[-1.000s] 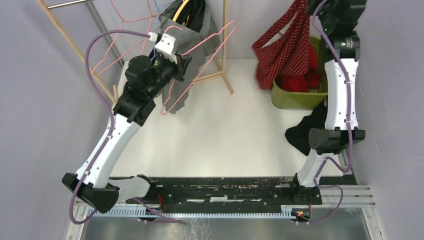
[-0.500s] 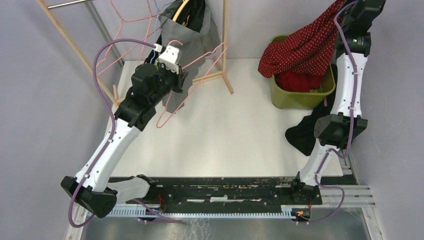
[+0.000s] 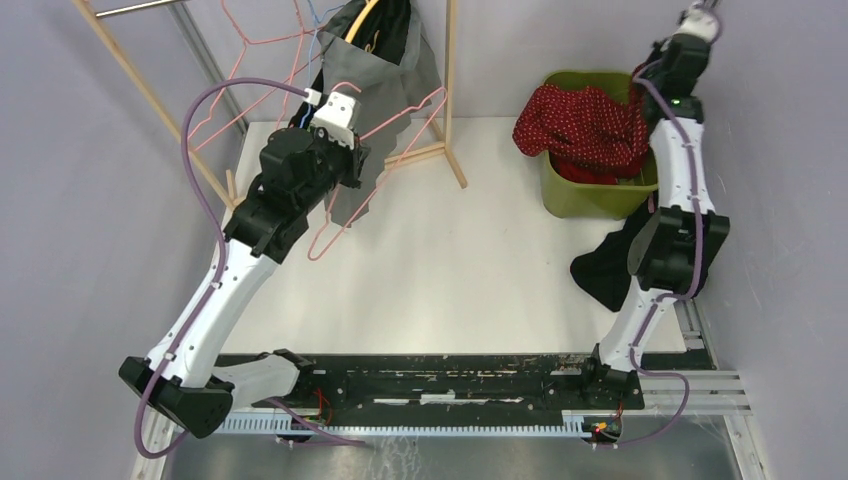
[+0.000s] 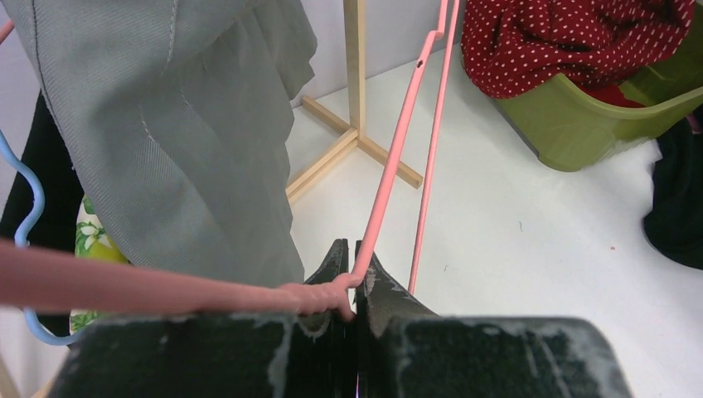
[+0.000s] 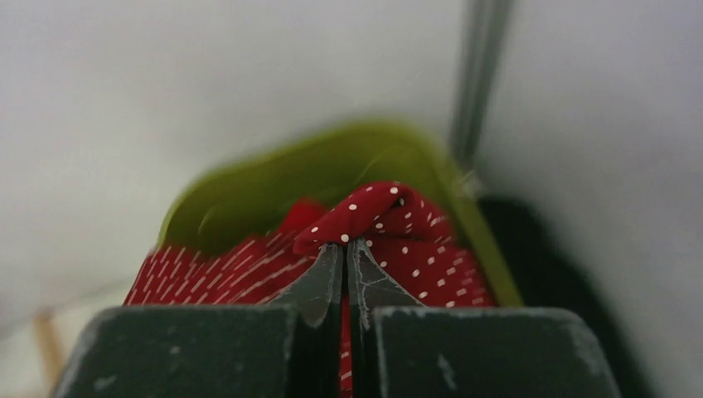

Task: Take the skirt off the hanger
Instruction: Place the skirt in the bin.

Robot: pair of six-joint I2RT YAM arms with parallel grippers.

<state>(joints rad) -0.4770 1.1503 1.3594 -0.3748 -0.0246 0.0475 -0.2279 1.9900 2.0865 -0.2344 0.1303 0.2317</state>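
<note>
The red white-dotted skirt (image 3: 585,125) lies bunched on top of the green bin (image 3: 590,197) at the back right. My right gripper (image 5: 348,246) is shut on a fold of the skirt (image 5: 390,211) and holds it just above the bin (image 5: 273,178). The right arm (image 3: 680,70) reaches up over the bin's far right corner. The empty pink wire hanger (image 3: 405,125) is off the skirt. My left gripper (image 4: 353,267) is shut on the hanger's wire (image 4: 398,157) beside the clothes rack; in the top view the gripper (image 3: 358,160) is at the back left.
A wooden clothes rack (image 3: 450,90) stands at the back left with a grey garment (image 4: 182,141), dark clothes and other pink hangers (image 3: 250,50) on it. A black garment (image 3: 608,265) lies on the table's right edge by the right arm.
My right arm has swung right and down, taking the skirt from hanging in the air onto the bin. My left gripper has lowered the pink hanger a little.
</note>
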